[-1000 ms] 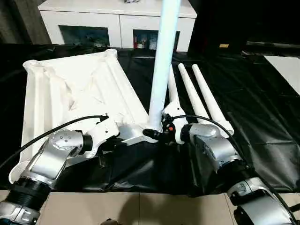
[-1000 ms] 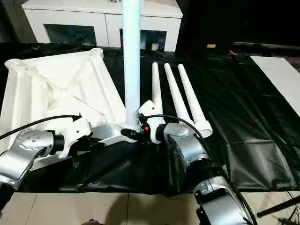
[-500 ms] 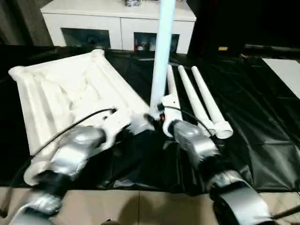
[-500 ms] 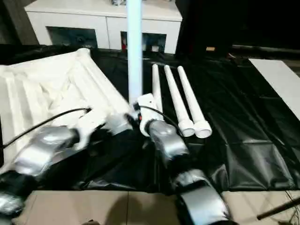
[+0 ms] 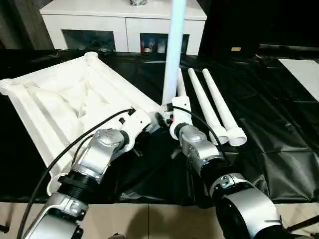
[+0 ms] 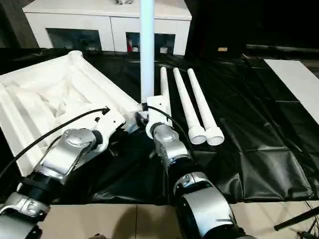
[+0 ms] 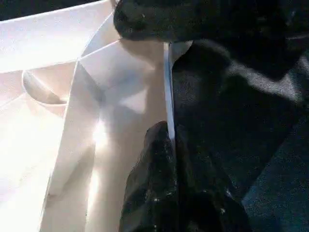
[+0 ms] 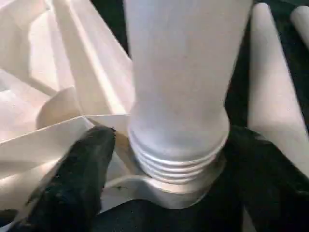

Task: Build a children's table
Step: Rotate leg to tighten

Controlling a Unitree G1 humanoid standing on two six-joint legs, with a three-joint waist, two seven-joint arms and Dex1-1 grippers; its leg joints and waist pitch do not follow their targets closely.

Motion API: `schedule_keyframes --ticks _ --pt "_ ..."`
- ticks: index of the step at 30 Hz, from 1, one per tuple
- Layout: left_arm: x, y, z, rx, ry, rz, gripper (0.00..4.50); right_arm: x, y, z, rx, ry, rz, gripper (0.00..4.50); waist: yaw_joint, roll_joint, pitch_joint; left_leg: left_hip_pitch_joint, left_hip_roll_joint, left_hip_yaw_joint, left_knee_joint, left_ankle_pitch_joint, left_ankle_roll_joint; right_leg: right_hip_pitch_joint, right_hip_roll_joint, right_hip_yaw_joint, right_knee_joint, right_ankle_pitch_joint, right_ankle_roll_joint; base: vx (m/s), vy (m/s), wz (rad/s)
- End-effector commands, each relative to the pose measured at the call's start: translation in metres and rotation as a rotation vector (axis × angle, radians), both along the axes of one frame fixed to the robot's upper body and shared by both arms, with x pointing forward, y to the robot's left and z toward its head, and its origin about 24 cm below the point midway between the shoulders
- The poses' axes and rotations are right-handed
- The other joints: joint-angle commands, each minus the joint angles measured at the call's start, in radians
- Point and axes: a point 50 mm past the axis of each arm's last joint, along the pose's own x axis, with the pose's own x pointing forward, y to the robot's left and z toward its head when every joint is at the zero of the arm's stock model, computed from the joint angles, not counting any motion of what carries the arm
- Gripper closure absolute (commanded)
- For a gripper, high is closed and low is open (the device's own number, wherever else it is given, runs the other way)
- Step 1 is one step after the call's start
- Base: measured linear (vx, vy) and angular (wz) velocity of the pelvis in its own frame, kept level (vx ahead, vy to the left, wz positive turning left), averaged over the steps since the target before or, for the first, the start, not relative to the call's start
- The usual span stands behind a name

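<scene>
Tabletop, white and ribbed side up, lies on the black sheet on the left of the scene, skewed so that one corner points toward the near centre. From that near corner socket an upright leg rises, its threaded base sitting in the socket's ring. Three more legs lie side by side on the sheet just right of the upright one, wide ends nearest. A white cabinet stands at the far edge.

The left gripper is clenched on the tabletop's thin edge rim close to that corner; in the left wrist view its black fingers pinch the rim between them, and the sheet shows beyond the edge. The right gripper sits at the foot of the upright leg with its jaws spread wide: one dark finger lies beside the socket and the other on the opposite side, neither pressed against the leg, so the leg stands released.
</scene>
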Motion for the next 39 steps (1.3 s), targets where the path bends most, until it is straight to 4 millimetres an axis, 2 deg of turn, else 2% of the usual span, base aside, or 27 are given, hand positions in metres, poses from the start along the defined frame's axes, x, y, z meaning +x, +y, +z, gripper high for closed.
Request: schedule_keyframes --ticks 1,4,9,10,12,13,15,19,22,23,26,36,39 --pt "-0.005 0.009 0.001 0.013 -0.017 -0.045 4.50 0.003 -0.008 0.013 0.003 -0.047 0.102 0.59 0.002 0.013 -0.067 0.006 0.009 -0.001 -0.068 -0.160 0.001 0.056 -0.046 0.031 -0.060 0.032 -0.215 0.000 0.000 0.00" --pt "-0.013 0.019 0.000 0.023 0.007 -0.097 4.50 0.001 -0.023 0.017 -0.006 -0.063 0.205 0.59 0.007 0.013 -0.068 0.008 0.011 0.000 -0.066 -0.147 0.018 0.058 -0.045 0.030 -0.059 0.062 -0.223 0.000 0.000 0.00" --pt "-0.025 0.031 0.000 0.020 0.032 -0.232 4.50 -0.006 -0.036 0.020 -0.072 -0.082 0.373 0.59 0.007 0.013 -0.066 0.011 0.013 0.002 -0.068 -0.165 0.015 0.054 -0.045 0.030 -0.062 0.029 -0.241 0.000 0.000 0.00" --pt "-0.033 0.038 0.000 0.011 0.064 -0.302 4.50 -0.012 -0.041 0.022 -0.089 -0.081 0.478 0.59 0.009 0.011 -0.063 0.010 0.013 0.002 -0.069 -0.173 0.013 0.054 -0.046 0.031 -0.064 0.013 -0.238 0.000 0.000 0.00" --pt "-0.037 0.044 0.000 0.020 0.091 -0.328 4.50 -0.017 -0.043 0.022 -0.096 -0.073 0.554 0.59 0.011 0.011 -0.064 0.010 0.014 0.002 -0.070 -0.174 0.018 0.055 -0.045 0.031 -0.061 0.020 -0.235 0.000 0.000 0.00" --pt "-0.040 0.048 0.001 0.025 0.103 -0.351 4.50 -0.023 -0.044 0.022 -0.097 -0.057 0.625 0.59 0.008 0.010 -0.061 0.011 0.013 0.003 -0.071 -0.184 0.022 0.053 -0.042 0.032 -0.064 0.011 -0.235 0.000 0.000 0.00" --pt "-0.044 0.057 0.005 0.014 0.123 -0.378 4.50 -0.038 -0.048 0.019 -0.112 -0.015 0.783 0.59 0.014 0.007 -0.059 0.013 0.016 0.003 -0.072 -0.199 0.026 0.053 -0.043 0.031 -0.067 -0.022 -0.228 0.000 0.000 0.00" --pt "-0.046 0.065 0.008 0.006 0.147 -0.399 4.50 -0.049 -0.049 0.015 -0.135 0.019 0.878 0.59 0.012 0.003 -0.058 0.014 0.017 0.003 -0.076 -0.226 0.009 0.048 -0.048 0.033 -0.071 -0.081 -0.232 0.000 0.000 0.00" --pt "-0.046 0.071 0.011 0.014 0.151 -0.406 4.50 -0.056 -0.048 0.013 -0.131 0.046 0.929 0.59 0.012 0.003 -0.059 0.014 0.016 0.002 -0.075 -0.210 0.008 0.049 -0.048 0.035 -0.069 -0.068 -0.230 0.000 0.000 0.00" --pt "-0.046 0.071 0.012 0.014 0.152 -0.407 4.50 -0.055 -0.048 0.013 -0.132 0.047 0.926 0.59 0.014 0.001 -0.059 0.014 0.016 0.003 -0.075 -0.201 0.010 0.049 -0.048 0.035 -0.068 -0.058 -0.230 0.000 0.000 0.00" --pt "-0.046 0.072 0.015 0.009 0.159 -0.425 4.50 -0.053 -0.048 0.013 -0.130 0.049 0.889 0.59 0.013 0.003 -0.061 0.014 0.015 0.003 -0.073 -0.178 0.012 0.048 -0.047 0.034 -0.064 -0.017 -0.242 0.000 0.000 0.00" --pt "-0.048 0.066 0.016 -0.019 0.166 -0.462 4.50 -0.043 -0.041 0.006 -0.110 0.041 0.784 0.59 0.012 0.008 -0.062 0.016 0.015 0.003 -0.074 -0.186 -0.008 0.047 -0.047 0.033 -0.061 -0.002 -0.253 0.000 0.000 0.00" --pt "-0.048 0.065 0.016 -0.020 0.171 -0.465 4.50 -0.043 -0.039 0.005 -0.106 0.049 0.788 0.59 0.013 0.006 -0.062 0.015 0.015 0.003 -0.074 -0.190 -0.008 0.050 -0.047 0.033 -0.061 -0.005 -0.245 0.000 0.000 0.00"
